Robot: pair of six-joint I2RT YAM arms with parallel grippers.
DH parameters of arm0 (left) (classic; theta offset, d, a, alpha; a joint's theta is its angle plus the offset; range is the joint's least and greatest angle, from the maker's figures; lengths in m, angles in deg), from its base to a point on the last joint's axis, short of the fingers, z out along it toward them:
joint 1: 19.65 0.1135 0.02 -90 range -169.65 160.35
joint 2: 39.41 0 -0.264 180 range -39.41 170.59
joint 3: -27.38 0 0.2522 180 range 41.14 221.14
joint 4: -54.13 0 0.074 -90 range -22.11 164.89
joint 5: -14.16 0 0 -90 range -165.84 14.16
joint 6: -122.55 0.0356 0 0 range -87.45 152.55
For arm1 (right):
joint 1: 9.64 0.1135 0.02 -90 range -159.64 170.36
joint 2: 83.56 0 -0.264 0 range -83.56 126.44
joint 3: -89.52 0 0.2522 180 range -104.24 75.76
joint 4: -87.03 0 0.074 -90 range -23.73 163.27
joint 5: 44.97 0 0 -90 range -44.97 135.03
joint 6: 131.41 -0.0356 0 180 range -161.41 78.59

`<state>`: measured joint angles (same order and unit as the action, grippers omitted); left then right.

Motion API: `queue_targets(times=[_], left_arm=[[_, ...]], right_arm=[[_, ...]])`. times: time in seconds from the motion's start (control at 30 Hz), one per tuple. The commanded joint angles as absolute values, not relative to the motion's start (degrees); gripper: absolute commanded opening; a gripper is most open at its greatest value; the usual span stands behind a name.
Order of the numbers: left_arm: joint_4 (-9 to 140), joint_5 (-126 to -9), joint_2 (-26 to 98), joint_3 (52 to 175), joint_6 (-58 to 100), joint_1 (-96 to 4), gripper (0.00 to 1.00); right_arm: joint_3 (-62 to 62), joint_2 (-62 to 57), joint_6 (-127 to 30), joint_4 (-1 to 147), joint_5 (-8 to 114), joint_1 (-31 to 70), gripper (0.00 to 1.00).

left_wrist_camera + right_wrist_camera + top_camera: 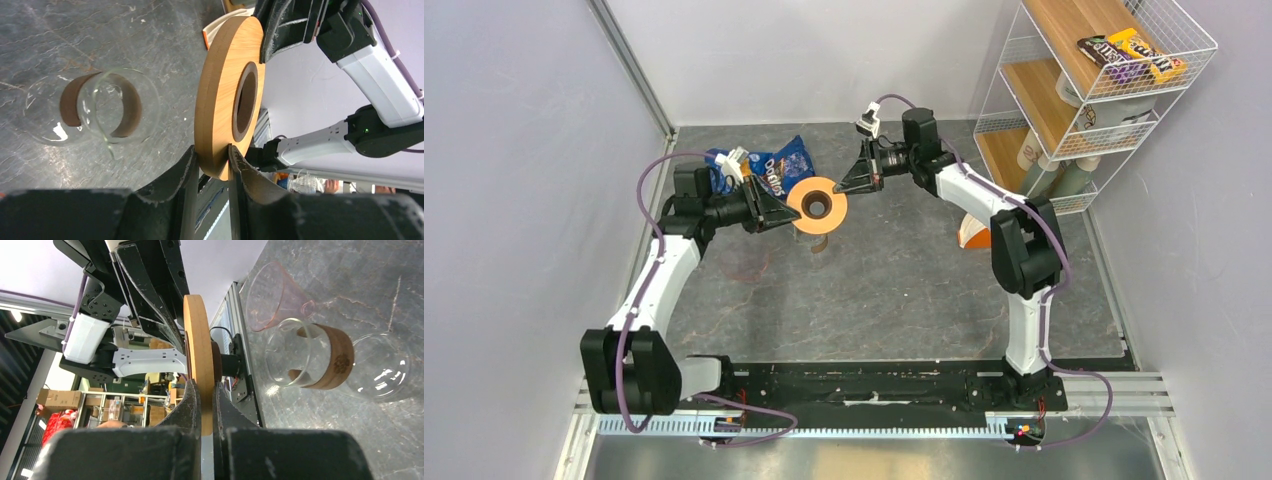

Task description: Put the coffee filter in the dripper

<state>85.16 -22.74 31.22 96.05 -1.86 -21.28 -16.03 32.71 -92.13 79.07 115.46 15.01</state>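
A: Where is the dripper (802, 212) hanging?
B: Between both pincers, above the glass carafe (115, 107). The left pincer (786, 214) is pinching one side of its rim, jaws narrowly apart. The right pincer (845, 189) is clamping the opposite side, nearly closed.
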Motion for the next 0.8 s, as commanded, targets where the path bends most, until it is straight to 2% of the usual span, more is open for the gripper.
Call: queue_targets(times=[0.0, 0.23, 0.37, 0.77], left_arm=[[83.8, -22.6, 34.1, 96.0, -1.4, -20.4, 0.28], [84.3, -23.6, 37.7, 95.9, 0.1, -20.1, 0.24], [86.6, -23.1, 40.1, 96.6, 1.7, -19.7, 0.23], [91.3, -23.7, 42.9, 98.9, 5.0, -17.9, 0.27]], right_arm=[[-20.1, 35.7, -89.2, 75.9, 114.0, 15.4, 0.0], [-23.3, 40.2, -86.9, 73.4, 112.9, 16.1, 0.0], [-24.5, 41.3, -83.6, 67.3, 111.3, 16.7, 0.03], [-26.9, 43.4, -77.5, 58.7, 108.1, 17.7, 0.08]])
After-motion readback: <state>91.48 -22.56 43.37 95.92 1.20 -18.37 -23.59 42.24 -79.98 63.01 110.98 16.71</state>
